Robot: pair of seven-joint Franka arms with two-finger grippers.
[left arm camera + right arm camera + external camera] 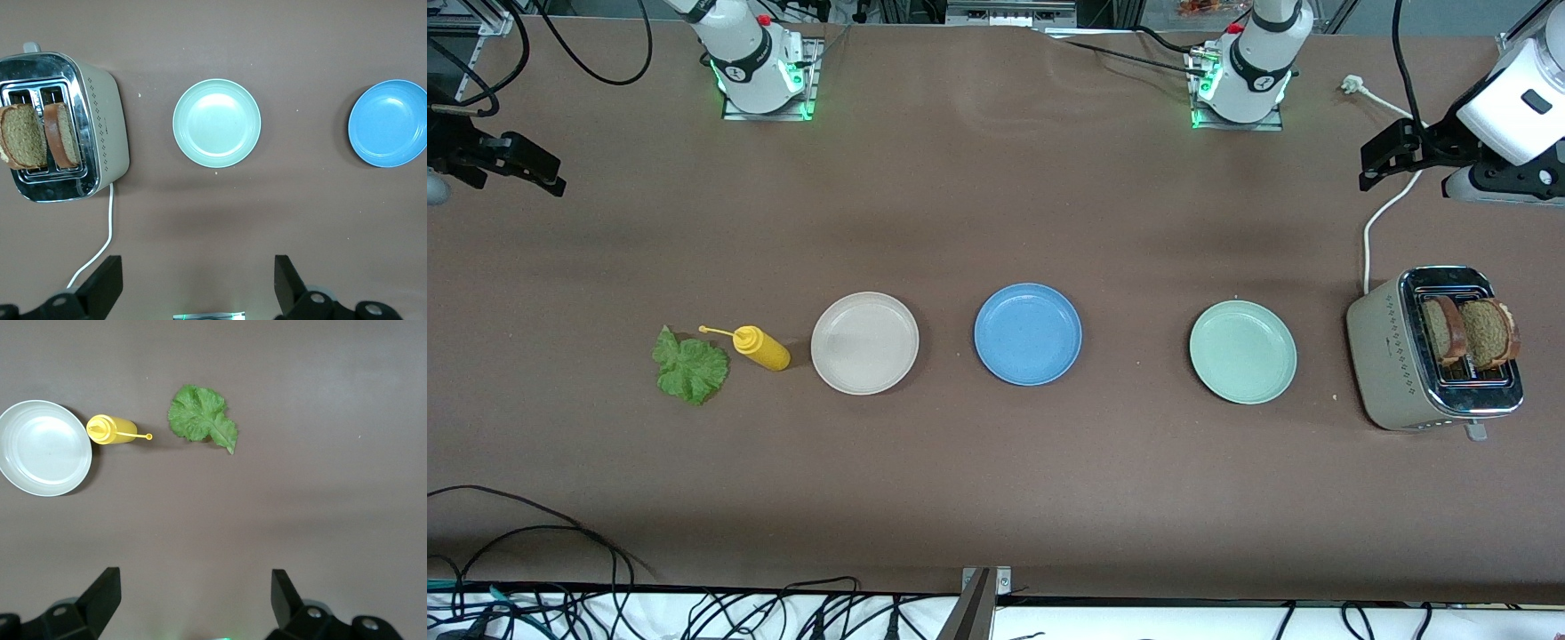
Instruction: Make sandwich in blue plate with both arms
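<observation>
Nothing started yet: the blue plate [1028, 334] sits bare in the middle of the worktop [996, 498], between the cream plate [864, 342] and the mint plate [1243, 352]. Both bread slices [1469, 332] stand upright in the toaster [1432, 348] at the left arm's end; the lettuce leaf [691, 365] lies flat beside the yellow squeeze bottle [759, 347] at the right arm's end.

Left tool [1392, 153] hangs wide open and empty, up near the toaster; right tool [516, 164] likewise, over its own end.

Trouble I'd watch for: the slices sit close together, so one finger may snag the neighbour or tip the toaster. That flat leaf could slide, or the bottle get knocked.

The left wrist view looks straight into the slots; the right wrist view shows the bottle's thin nozzle [137, 437] pointing at the leaf.
</observation>
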